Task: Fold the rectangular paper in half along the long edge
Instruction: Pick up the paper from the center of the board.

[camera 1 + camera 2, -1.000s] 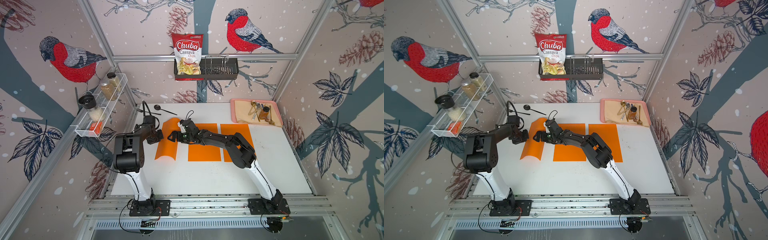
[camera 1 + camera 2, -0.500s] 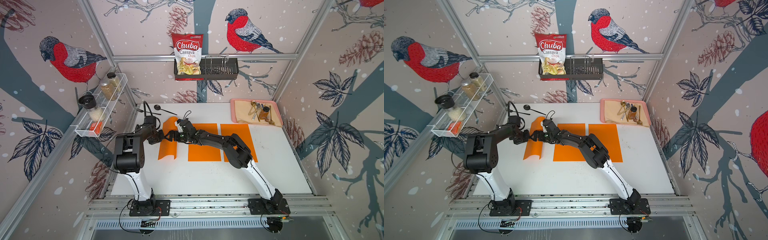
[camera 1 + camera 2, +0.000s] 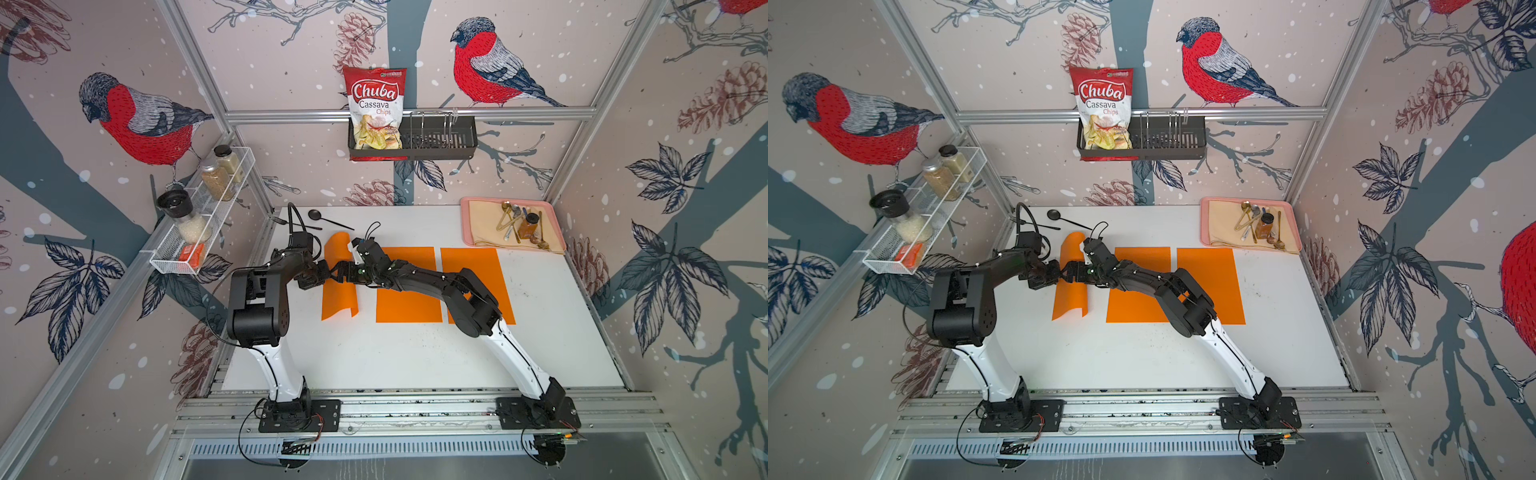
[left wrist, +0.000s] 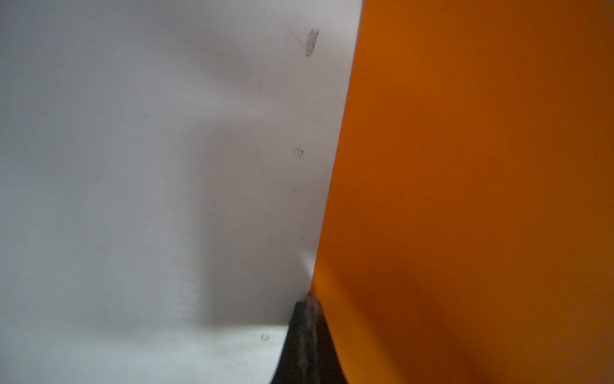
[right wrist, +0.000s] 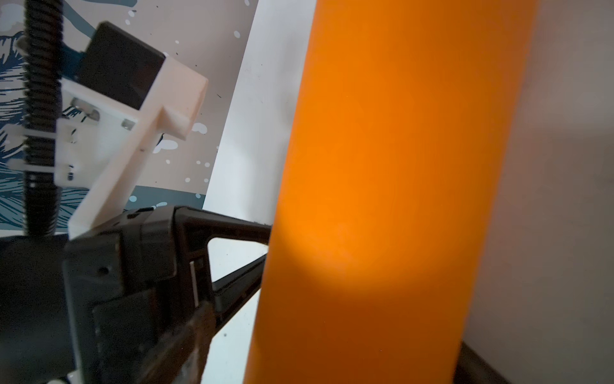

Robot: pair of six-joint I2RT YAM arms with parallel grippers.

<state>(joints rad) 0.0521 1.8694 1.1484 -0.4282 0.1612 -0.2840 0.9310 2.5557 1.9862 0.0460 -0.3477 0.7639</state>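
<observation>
Curled orange paper (image 3: 338, 301) (left jaws tight, apparently on its edge)

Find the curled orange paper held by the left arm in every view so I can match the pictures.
In a top view: curled orange paper at the left gripper's tip.
In a top view: same spot.
Left wrist: fills about half the frame, beside the white table.
Right wrist: broad curved band through the middle.
Shared landmark: the left gripper, shut on the paper's edge.
</observation>
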